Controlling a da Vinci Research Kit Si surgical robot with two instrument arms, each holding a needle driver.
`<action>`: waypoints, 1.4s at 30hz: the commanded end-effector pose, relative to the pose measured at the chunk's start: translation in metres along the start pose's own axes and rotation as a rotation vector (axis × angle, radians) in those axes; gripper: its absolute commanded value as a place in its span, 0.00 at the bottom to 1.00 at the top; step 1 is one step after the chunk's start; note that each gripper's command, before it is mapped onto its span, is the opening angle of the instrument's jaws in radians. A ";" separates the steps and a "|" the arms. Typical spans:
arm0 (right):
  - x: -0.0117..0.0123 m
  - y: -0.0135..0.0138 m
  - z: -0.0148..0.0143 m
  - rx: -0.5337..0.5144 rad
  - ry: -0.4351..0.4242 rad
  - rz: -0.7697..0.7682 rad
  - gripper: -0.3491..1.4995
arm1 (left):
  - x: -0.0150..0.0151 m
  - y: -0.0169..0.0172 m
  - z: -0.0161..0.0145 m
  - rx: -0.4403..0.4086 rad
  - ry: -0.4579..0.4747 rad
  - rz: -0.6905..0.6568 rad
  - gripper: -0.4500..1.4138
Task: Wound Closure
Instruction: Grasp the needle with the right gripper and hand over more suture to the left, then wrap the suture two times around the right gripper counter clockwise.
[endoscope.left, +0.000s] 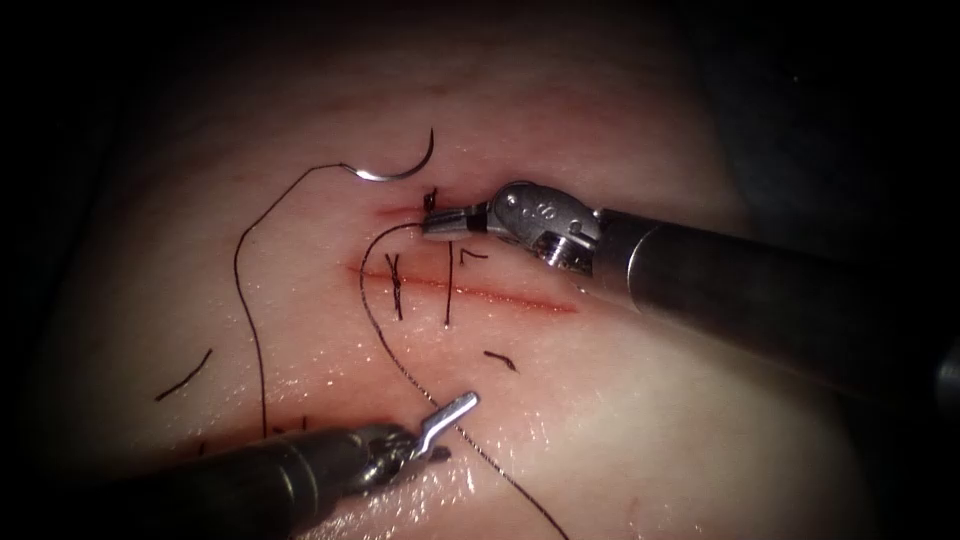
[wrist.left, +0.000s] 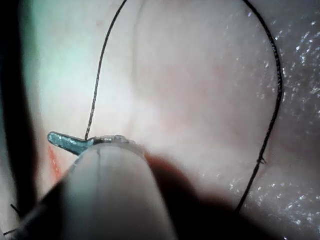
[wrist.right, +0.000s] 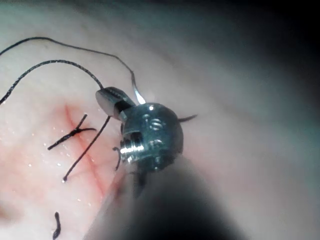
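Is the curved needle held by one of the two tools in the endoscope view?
No, the needle lies free on the tissue above the cut, apart from the left tool and the right tool.

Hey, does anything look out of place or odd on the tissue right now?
The needle lies loose on the tissue above the cut, held by neither gripper. Cut thread ends are scattered about. The right gripper is shut on the thread; the left gripper is open by the thread.

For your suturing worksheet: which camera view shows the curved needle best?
The endoscope view: the needle lies whole on the tissue above the cut, held by neither tool. The right wrist view catches a sliver behind the right tool.
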 end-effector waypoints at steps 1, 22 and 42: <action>0.0002 0.0005 0.0010 0.002 0.003 -0.004 0.00 | 0.0000 0.0002 0.0009 0.002 -0.001 -0.001 0.54; -0.0012 -0.0017 -0.0015 0.021 0.060 -0.027 0.06 | -0.0057 -0.0028 -0.0080 0.009 -0.176 -0.199 0.00; 0.0037 -0.0021 -0.0060 -0.022 0.264 -0.042 0.86 | -0.0133 -0.0040 -0.0137 -0.014 -0.354 -0.138 0.00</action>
